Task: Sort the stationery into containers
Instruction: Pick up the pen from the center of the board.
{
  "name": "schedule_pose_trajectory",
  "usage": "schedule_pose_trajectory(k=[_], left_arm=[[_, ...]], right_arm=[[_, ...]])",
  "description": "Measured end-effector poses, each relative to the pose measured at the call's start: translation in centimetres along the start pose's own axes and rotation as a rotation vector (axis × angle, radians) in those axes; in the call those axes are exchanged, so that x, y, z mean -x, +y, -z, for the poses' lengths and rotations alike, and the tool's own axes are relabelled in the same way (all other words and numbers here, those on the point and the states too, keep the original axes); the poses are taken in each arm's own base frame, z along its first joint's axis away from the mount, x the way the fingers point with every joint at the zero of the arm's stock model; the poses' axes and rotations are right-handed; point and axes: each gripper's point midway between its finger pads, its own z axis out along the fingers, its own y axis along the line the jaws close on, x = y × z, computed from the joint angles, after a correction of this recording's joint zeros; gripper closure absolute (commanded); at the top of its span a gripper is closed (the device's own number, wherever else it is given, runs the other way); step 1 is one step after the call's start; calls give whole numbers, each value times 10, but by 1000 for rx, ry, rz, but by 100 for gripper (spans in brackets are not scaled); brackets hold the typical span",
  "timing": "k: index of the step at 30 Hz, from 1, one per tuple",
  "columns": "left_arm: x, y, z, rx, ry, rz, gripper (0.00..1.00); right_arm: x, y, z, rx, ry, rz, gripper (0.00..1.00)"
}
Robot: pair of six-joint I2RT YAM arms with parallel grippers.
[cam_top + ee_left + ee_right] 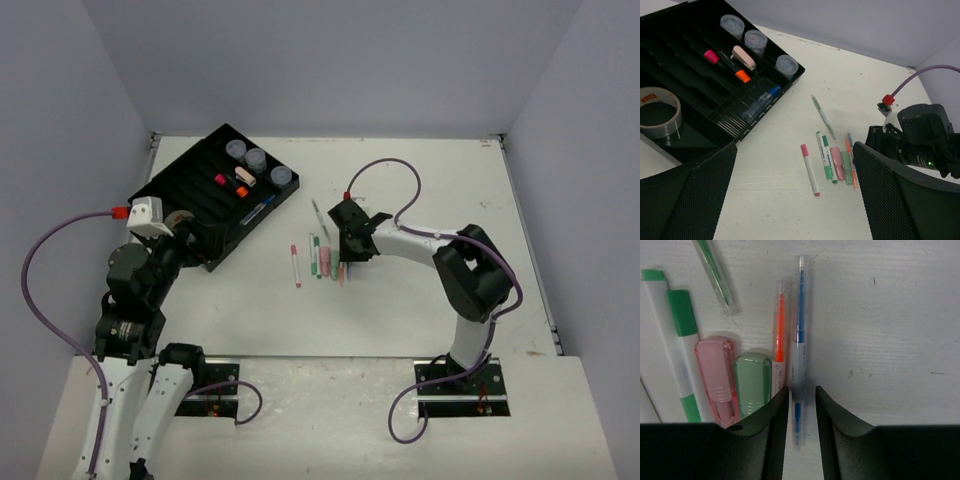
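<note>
The black divided tray (185, 185) at the far left holds three round jars (256, 159), a pink marker (710, 56), an orange marker (742, 76), a pink-white piece (743, 57), a blue pen (761, 101) and a tape ring (659, 112). Loose pens lie mid-table. My right gripper (801, 390) is low over them, its jaws narrowly open on either side of a blue pen (799, 330), with a gap on the right side. Beside the blue pen lie an orange pen (780, 325) and a green stubby marker (753, 380). My left gripper (795, 150) is wide open and empty by the tray's near corner.
A pink stubby marker (715, 370), two green-white markers (682, 325), a thin green pen (715, 277) and a pink-white marker (809, 169) also lie loose on the white table. Grey walls close the left, back and right sides.
</note>
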Motion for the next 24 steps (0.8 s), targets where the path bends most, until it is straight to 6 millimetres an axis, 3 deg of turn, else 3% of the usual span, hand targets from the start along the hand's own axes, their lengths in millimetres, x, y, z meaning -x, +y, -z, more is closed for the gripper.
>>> schedule_pose_trajectory(k=[6, 15, 18, 24], left_arm=[[-11, 5, 1, 13, 46, -38, 0], [-12, 5, 1, 13, 53, -43, 0], [-13, 5, 0, 11, 59, -43, 0], [-23, -9, -7, -74, 104, -21, 0]], right_arm=[[-2, 1, -2, 3, 11, 0, 75], [-2, 0, -6, 6, 16, -17, 81], [-2, -4, -5, 4, 10, -36, 100], [-12, -21, 11, -5, 5, -50, 100]])
